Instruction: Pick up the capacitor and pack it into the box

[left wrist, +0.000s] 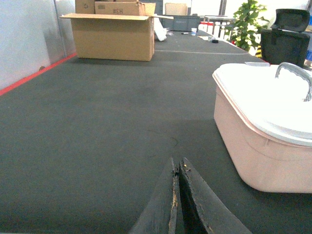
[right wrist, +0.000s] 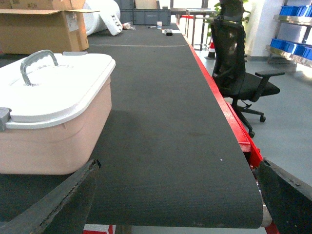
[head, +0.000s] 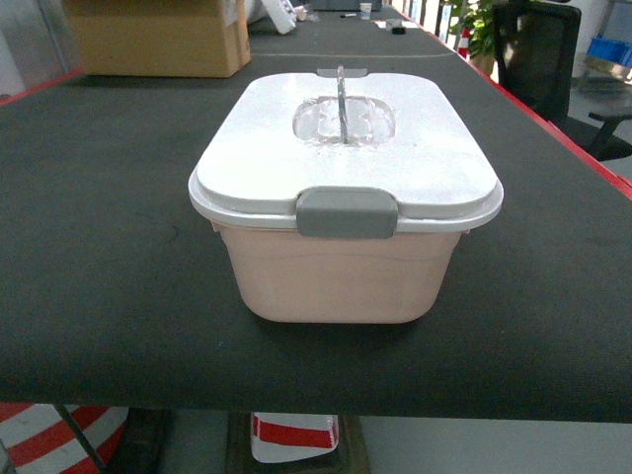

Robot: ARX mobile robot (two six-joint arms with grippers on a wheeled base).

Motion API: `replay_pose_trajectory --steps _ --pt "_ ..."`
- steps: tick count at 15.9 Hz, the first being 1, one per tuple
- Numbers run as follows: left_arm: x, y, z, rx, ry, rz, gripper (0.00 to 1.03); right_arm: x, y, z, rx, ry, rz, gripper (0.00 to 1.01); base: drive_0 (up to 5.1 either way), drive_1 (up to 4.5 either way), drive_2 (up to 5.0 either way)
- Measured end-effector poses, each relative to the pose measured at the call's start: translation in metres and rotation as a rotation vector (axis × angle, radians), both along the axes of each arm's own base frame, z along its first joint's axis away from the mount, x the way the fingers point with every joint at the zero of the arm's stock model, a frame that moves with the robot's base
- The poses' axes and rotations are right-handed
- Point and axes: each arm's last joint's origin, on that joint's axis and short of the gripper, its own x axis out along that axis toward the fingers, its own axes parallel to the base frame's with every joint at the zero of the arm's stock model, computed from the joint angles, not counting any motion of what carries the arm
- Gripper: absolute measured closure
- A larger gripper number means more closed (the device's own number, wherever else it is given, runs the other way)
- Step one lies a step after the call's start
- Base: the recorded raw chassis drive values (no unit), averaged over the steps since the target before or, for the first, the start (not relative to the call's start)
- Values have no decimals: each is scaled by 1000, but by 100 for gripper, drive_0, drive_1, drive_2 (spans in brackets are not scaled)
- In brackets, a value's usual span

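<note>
The pale pink box [head: 336,276] stands in the middle of the dark table [head: 99,276], its white lid [head: 415,168] on, the grey latch [head: 347,212] facing me and the handle [head: 340,99] upright. No capacitor shows in any view. Neither gripper appears in the head view. My left gripper [left wrist: 177,163] is shut, its fingers pressed together low over the mat, to the left of the box [left wrist: 258,146]. My right gripper [right wrist: 178,165] is wide open over the table's near edge with nothing between its fingers, to the right of the box [right wrist: 53,141].
A brown cardboard carton [head: 158,35] stands at the table's far left. A red edge strip [right wrist: 229,112] runs along the table's right side. Beyond it are a black office chair [right wrist: 239,68] and shelves with blue bins [right wrist: 292,9].
</note>
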Motion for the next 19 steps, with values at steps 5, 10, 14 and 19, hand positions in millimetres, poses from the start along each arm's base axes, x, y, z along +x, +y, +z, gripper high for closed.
replay_pose_trajectory --steps 5,10,14,19 --pt "-9 0 -3 0 25 1 101 0 0 0 0 0 0 3 0 0 0" --pt "-16 0 -4 2 12 0 101 0 0 0 0 0 0 3 0 0 0" --pt "-16 0 -4 2 16 0 76 0 0 0 0 0 0 3 0 0 0" --pt "-16 0 -4 3 16 0 3 0 0 0 0 0 0 3 0 0 0"
